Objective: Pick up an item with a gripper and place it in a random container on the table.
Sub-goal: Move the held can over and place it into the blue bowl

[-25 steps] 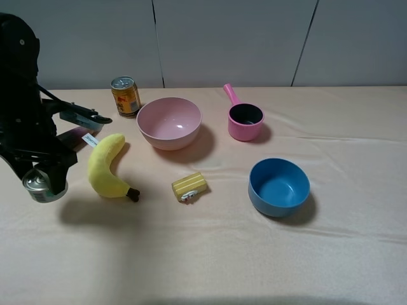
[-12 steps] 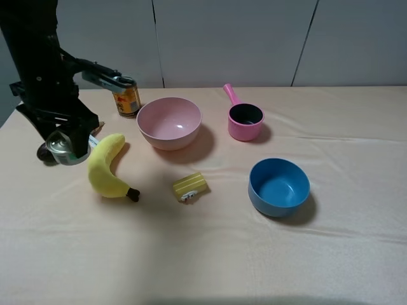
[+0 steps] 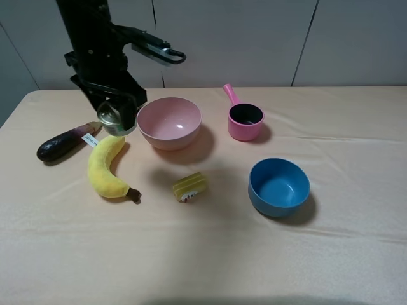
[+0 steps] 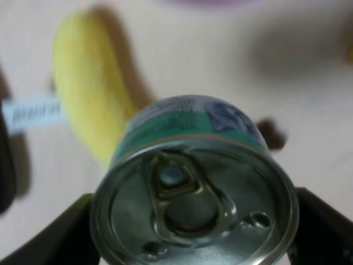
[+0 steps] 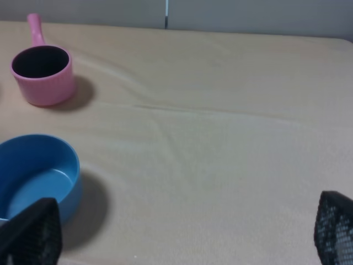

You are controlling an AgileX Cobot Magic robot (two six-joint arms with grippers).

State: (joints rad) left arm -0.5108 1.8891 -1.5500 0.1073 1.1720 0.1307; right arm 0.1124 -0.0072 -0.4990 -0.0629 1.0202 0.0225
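My left gripper is shut on the short tin can and holds it in the air just left of the pink bowl, above the banana's upper end. In the left wrist view the can shows its silver pull-tab lid and green label between the black fingers. The blue bowl stands empty at the right of the table, well away from the can. It also shows in the right wrist view. My right gripper is open and empty; it is outside the exterior view.
A yellow plush banana lies below the can, with a dark eggplant to its left. A small yellow block lies mid-table. A pink handled pot stands behind the blue bowl. The left arm hides the drink can.
My left arm has carried the can up and to the right, from the table's left edge past the banana to beside the pink bowl. The eggplant has come into view.
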